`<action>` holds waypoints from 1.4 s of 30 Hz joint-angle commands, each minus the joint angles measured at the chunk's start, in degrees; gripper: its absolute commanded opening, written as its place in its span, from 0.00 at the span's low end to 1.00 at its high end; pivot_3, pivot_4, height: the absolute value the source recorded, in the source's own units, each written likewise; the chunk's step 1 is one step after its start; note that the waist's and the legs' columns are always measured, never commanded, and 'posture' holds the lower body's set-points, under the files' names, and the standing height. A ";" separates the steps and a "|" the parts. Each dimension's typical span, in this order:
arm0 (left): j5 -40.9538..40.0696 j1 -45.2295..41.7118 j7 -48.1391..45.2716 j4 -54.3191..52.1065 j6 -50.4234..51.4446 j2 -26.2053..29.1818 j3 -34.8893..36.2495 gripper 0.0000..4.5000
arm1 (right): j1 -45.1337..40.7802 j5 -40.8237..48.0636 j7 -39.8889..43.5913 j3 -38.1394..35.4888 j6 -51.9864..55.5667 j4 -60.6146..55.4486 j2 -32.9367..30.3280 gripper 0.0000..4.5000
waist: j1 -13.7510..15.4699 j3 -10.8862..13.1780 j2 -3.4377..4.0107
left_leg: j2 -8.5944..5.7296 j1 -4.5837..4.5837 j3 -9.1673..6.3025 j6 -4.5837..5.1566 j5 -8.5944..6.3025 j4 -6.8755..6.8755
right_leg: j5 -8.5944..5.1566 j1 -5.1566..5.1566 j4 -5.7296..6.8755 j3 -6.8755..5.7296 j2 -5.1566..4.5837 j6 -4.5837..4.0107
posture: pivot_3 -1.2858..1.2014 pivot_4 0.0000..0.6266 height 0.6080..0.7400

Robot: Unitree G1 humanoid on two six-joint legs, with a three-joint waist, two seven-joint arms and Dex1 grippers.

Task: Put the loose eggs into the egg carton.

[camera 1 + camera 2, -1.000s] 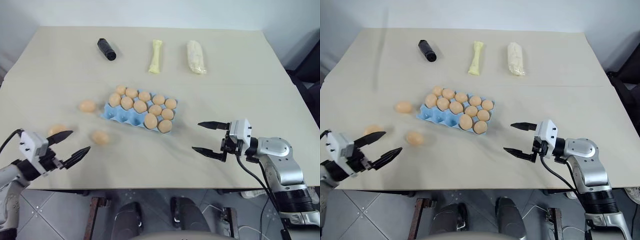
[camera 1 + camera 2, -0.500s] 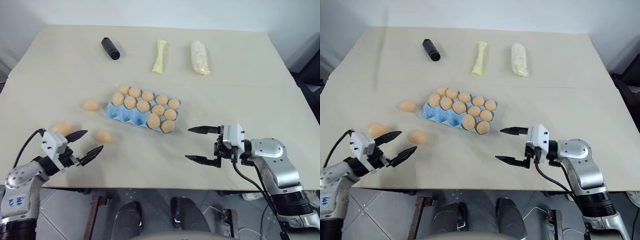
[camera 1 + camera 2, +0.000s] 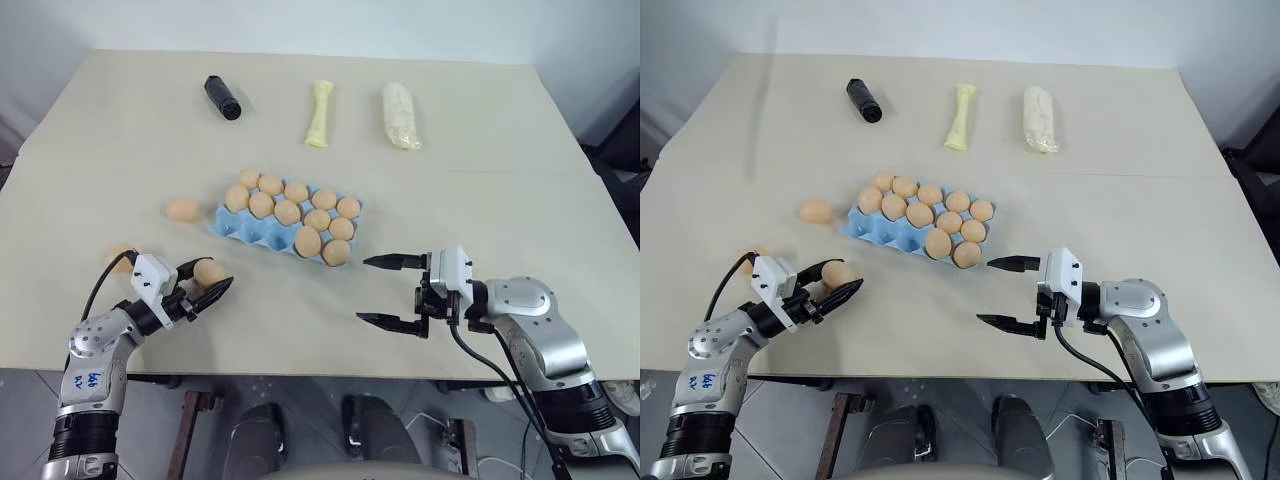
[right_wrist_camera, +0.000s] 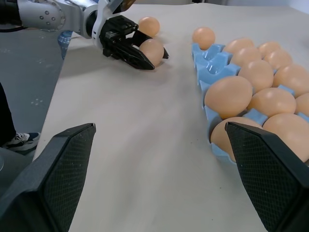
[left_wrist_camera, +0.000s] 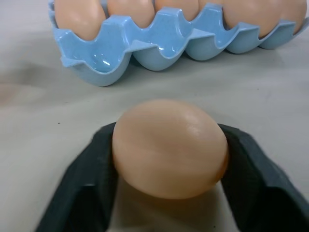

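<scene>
Egg (image 5: pixel 170 147) lies crosswise between left gripper (image 3: pixel 203 285) fingers, long axis level.

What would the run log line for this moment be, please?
left gripper: shut on egg, on table | right gripper: open, empty | carton: near row partly empty | two eggs loose

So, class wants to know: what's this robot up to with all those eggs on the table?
It is filling a light blue moulded egg carton with smooth orange-tan eggs. The left pincer has its black fingers around one loose egg lying on the beige table, just in front of the carton's empty front cups. Two more loose eggs wait on the table to the left. The right pincer hangs open beside the carton, holding nothing.
</scene>
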 commanded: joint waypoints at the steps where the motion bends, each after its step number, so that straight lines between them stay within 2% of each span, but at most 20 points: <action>1: -3.11 -1.54 0.11 -5.98 2.16 -1.25 -0.85 0.54 | -1.03 1.66 -1.68 -0.84 1.56 -1.82 0.73 1.00 | 0.30 0.00 0.00 | 0.00 0.00 0.00 0.00 0.00 0.00 | 0.00 0.00 0.00 0.00 0.00 0.00 | 0.52 0.24 1.00; 6: -2.32 -9.74 -0.01 -8.20 4.65 -4.50 -6.84 0.54 | -1.51 1.69 -3.38 -1.59 2.69 -2.11 0.76 1.00 | 1.08 0.00 0.00 | -0.08 -0.02 -0.04 0.04 0.04 0.07 | 0.01 0.00 0.11 -0.04 0.01 0.01 | 0.52 0.24 1.00; 11: 4.46 -19.06 0.98 2.81 -0.68 -7.83 -12.26 0.54 | -0.50 3.04 -5.45 -2.12 4.07 -3.38 1.84 1.00 | 0.80 0.00 0.00 | -0.24 -0.01 0.08 0.11 0.08 0.18 | 0.07 0.05 0.10 0.03 0.17 0.14 | 0.52 0.24 1.00; 15: 5.29 -23.41 1.72 9.61 -3.92 -10.02 -12.10 0.54 | 0.94 2.87 -7.04 -2.28 4.53 -5.03 1.95 1.00 | 0.48 0.00 0.00 | -0.26 -0.03 0.14 0.10 0.09 0.18 | 0.08 -0.01 0.12 0.10 0.23 0.15 | 0.52 0.24 1.00; 19: 4.52 -23.94 1.54 10.36 -5.32 -10.88 -11.78 0.54 | 1.90 3.15 -8.32 -2.44 4.62 -6.19 2.20 1.00 | 0.61 0.00 0.00 | -0.20 -0.04 0.11 0.06 0.09 0.18 | 0.08 -0.05 0.17 0.07 0.24 0.15 | 0.52 0.24 1.00; 21: 3.15 -22.96 0.60 8.76 -5.14 -10.73 -11.34 0.69 | 2.42 3.22 -8.61 -2.32 4.55 -6.75 2.11 1.00 | 0.66 0.00 0.00 | -0.19 -0.05 0.12 0.06 0.09 0.21 | 0.08 -0.04 0.17 0.07 0.22 0.16 | 0.52 0.24 1.00; 26: 1.65 -19.45 0.45 1.94 -5.33 -8.29 -8.56 1.00 | 3.43 3.38 -9.08 -2.23 4.44 -7.54 2.09 1.00 | 0.58 0.00 0.00 | -0.17 -0.08 0.12 0.08 0.08 0.30 | 0.11 -0.03 0.17 0.11 0.21 0.20 | 0.52 0.24 1.00; 31: 0.07 -10.52 1.16 -5.58 -2.87 -2.20 -2.83 1.00 | 2.96 3.52 -7.30 -1.17 3.91 -6.49 2.03 1.00 | 0.24 0.00 0.00 | -0.09 0.02 0.12 0.12 0.06 0.20 | 0.10 -0.02 0.22 0.19 0.11 0.19 | 0.52 0.24 1.00; 35: -0.45 -1.65 2.15 -8.57 -2.83 0.65 2.61 1.00 | 1.69 2.74 -5.16 0.06 2.74 -4.47 2.16 1.00 | 0.34 0.00 0.00 | -0.03 0.02 0.08 0.11 0.06 0.17 | 0.08 -0.03 0.21 0.14 0.06 0.13 | 0.52 0.24 1.00; 38: -0.18 5.40 4.98 -8.49 -4.54 0.92 8.51 1.00 | 0.44 2.33 -3.96 0.80 1.68 -2.71 2.85 1.00 | 0.43 -0.01 -0.01 | -0.04 0.01 0.08 0.13 0.04 0.15 | 0.08 -0.03 0.17 0.13 -0.02 0.12 | 0.52 0.24 1.00; 42: -0.59 14.17 10.93 -7.64 -5.77 -2.10 15.99 1.00 | -1.29 1.30 -2.68 2.04 -0.84 -0.36 4.20 1.00 | 0.36 -0.02 -0.03 | -0.02 0.02 0.04 0.13 0.03 0.06 | 0.08 -0.02 0.09 0.11 -0.11 0.06 | 0.52 0.24 1.00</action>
